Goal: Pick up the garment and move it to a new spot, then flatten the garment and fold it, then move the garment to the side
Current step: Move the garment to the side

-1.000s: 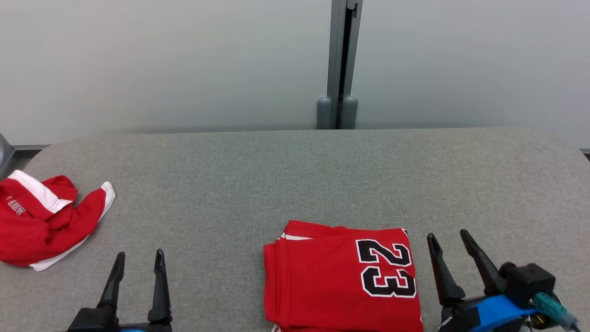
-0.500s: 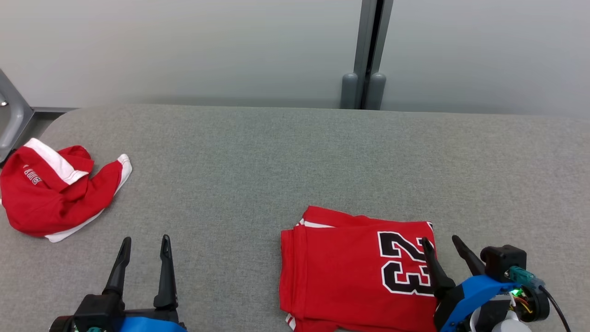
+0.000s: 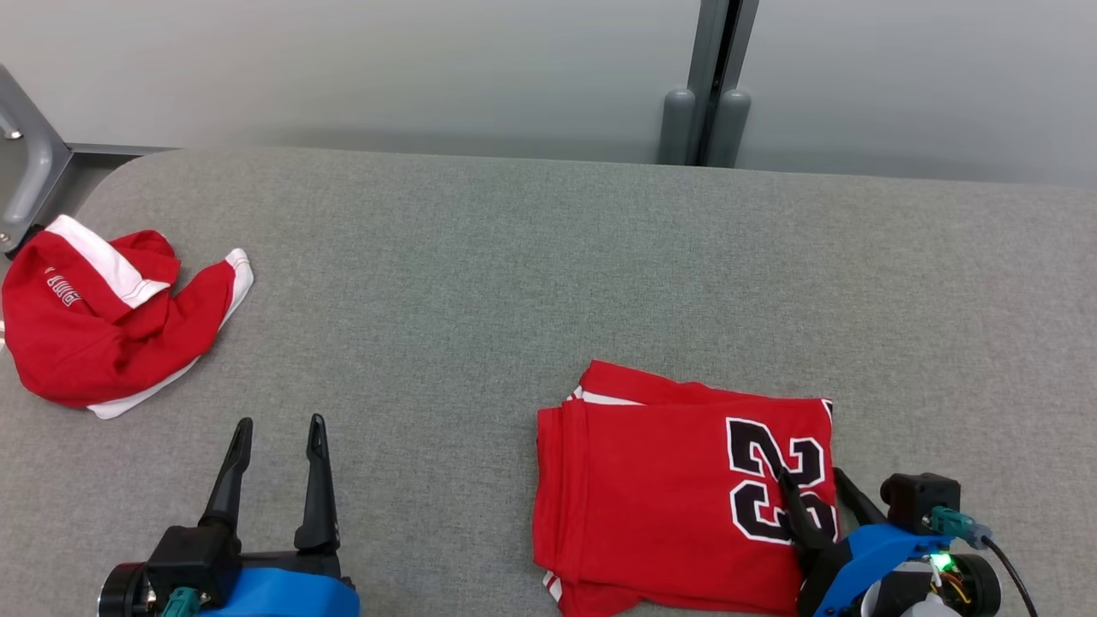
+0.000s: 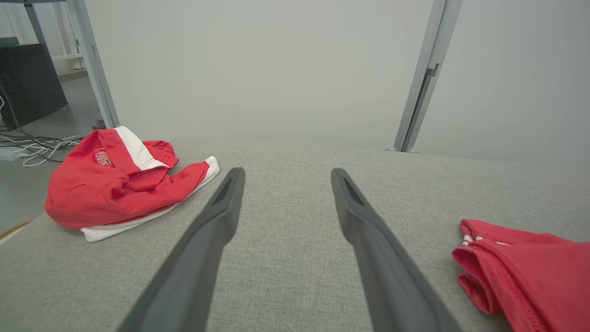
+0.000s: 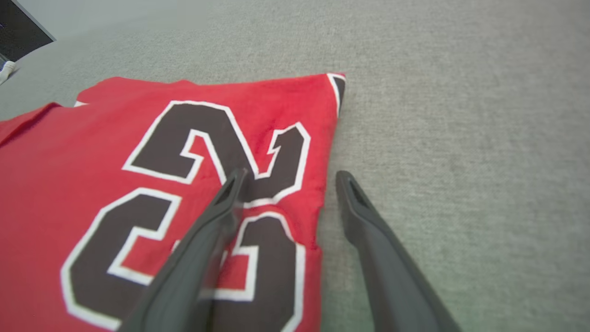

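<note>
The folding looks done to us, so moving aside is in hand: the folded red number 23 jersey (image 3: 677, 488) lies at the near right of the bench (image 3: 514, 257), and our right claw (image 3: 810, 474) stands spread astride its right edge. Our left claw (image 3: 283, 420) hangs spread over bare bench. Next we should pinch every layer at that edge, lest the fold spill.

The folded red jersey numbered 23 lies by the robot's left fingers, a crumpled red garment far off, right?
No: the head view shows the folded red jersey by the right fingers; the crumpled red garment does lie far off.
</note>
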Motion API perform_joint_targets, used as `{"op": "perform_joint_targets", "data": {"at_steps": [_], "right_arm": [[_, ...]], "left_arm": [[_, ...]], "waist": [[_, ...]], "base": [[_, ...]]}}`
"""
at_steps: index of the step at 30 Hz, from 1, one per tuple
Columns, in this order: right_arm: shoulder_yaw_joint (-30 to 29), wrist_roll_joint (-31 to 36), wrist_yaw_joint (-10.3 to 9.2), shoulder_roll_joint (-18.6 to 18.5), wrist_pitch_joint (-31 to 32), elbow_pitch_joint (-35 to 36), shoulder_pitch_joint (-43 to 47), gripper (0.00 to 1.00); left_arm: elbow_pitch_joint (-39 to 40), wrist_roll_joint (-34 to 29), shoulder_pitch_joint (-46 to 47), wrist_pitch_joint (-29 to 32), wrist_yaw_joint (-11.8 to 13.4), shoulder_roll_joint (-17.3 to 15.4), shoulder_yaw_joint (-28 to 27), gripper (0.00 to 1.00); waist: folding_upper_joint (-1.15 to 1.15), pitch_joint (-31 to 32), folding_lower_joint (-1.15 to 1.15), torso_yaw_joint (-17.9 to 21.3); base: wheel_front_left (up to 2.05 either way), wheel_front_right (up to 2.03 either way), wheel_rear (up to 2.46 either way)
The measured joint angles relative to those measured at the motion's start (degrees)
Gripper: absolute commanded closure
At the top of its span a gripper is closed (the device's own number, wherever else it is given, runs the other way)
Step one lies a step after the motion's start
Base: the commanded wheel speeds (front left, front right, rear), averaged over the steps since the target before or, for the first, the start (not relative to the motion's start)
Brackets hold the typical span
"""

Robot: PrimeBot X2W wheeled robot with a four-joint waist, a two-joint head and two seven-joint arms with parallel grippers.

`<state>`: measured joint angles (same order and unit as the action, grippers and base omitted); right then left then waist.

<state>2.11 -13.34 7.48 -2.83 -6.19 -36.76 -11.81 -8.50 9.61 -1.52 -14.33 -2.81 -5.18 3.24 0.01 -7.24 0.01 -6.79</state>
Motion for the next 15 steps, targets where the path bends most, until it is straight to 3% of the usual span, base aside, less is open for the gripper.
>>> {"op": "perform_joint_targets", "data": {"at_steps": [9, 10, 11, 15], "right_arm": [[5.68, -6.55, -0.07, -0.38, -3.25, -3.59, -0.75, 0.00], [6.16, -7.08, -0.07, -0.37, -3.78, -3.81, -0.80, 0.54], [6.57, -7.31, -0.07, -0.38, -4.12, -4.11, -0.90, 1.00], [7.65, -7.71, 0.01, -0.21, -4.72, -5.46, -1.80, 1.00]], "left_arm": [[-0.79, 0.32, 0.76, -0.41, 0.09, 0.00, 0.47, 0.00], [-0.80, 0.41, 0.82, -0.43, 0.09, 0.00, 0.52, 0.00], [-0.81, 0.42, 0.85, -0.46, 0.09, 0.00, 0.55, 0.00], [-0.97, 0.52, 1.01, -0.48, 0.24, 0.01, 0.70, 0.00]], "waist": [[0.00, -0.48, -0.01, -0.11], [-0.01, -0.53, -0.01, -0.10], [0.00, -0.58, -0.01, -0.06], [0.00, -0.73, -0.01, 0.02]], "base": [[0.00, 0.00, 0.00], [0.00, 0.00, 0.00], [0.00, 0.00, 0.00], [0.00, 0.00, 0.00]]}}
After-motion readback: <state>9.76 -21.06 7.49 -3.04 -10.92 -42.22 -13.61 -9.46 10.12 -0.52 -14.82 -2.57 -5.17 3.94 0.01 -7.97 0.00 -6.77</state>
